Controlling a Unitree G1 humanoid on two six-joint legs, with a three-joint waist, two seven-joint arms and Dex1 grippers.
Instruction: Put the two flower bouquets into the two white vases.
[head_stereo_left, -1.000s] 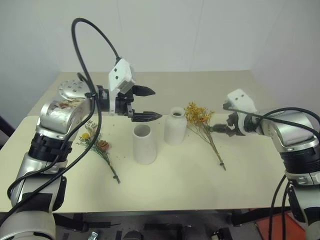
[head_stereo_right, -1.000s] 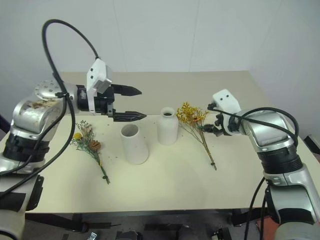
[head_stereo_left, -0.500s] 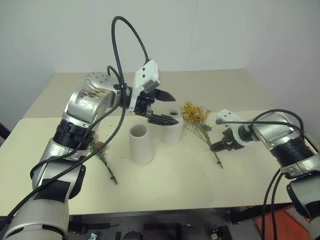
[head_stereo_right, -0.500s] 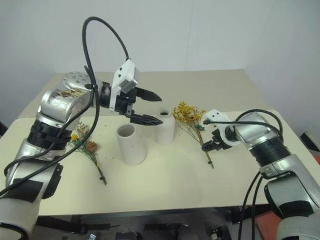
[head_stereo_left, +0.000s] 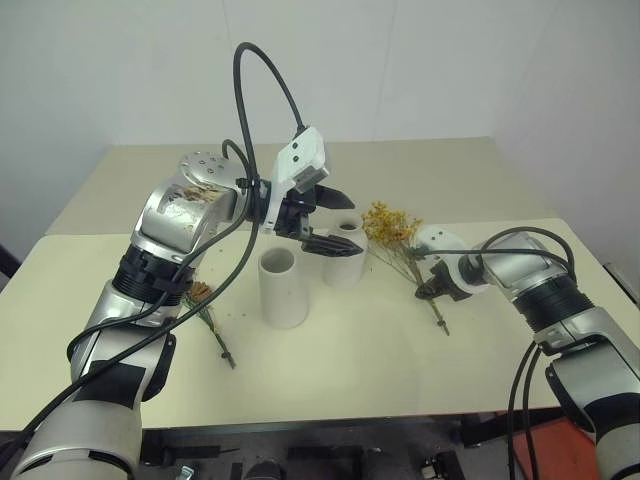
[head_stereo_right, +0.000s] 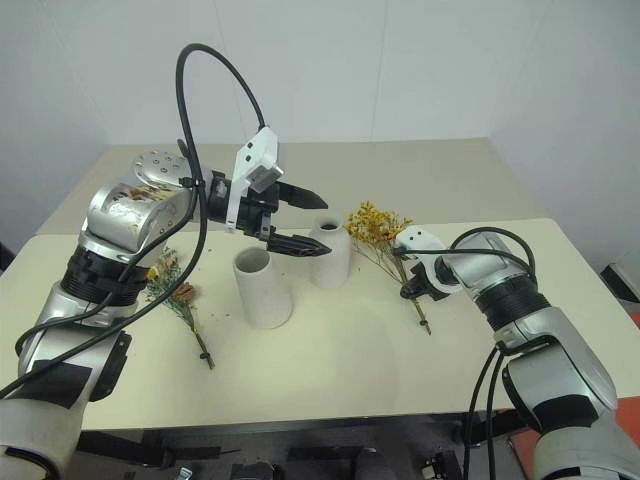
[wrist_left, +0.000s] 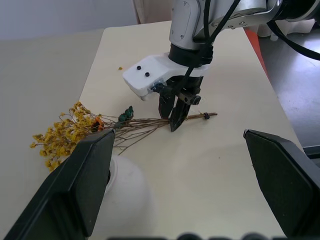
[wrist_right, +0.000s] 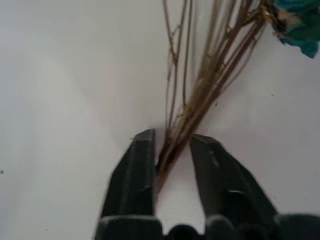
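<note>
Beige desk (head_stereo_left: 350, 340): your right end effector (wrist_right: 172, 155) pinches the yellow bouquet's (head_stereo_left: 392, 228) stems, flat beside the bottle vase (head_stereo_left: 344, 262). Left end effector (head_stereo_left: 330, 222) hovers wide open, empty. Thin stems could slip if you lift fast.

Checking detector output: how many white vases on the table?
2. The cylinder vase stands near the table's middle; the bottle vase stands just behind it, toward the robot's right, under the left gripper. None looks hidden.

Bare table (head_stereo_left: 400, 370) along the near edge and far side. Mid-table crowded: cylinder vase (head_stereo_left: 283, 288) just beside bottle vase (head_stereo_left: 346, 257), left gripper (head_stereo_left: 334, 222) seemingly hovering above both.
</note>
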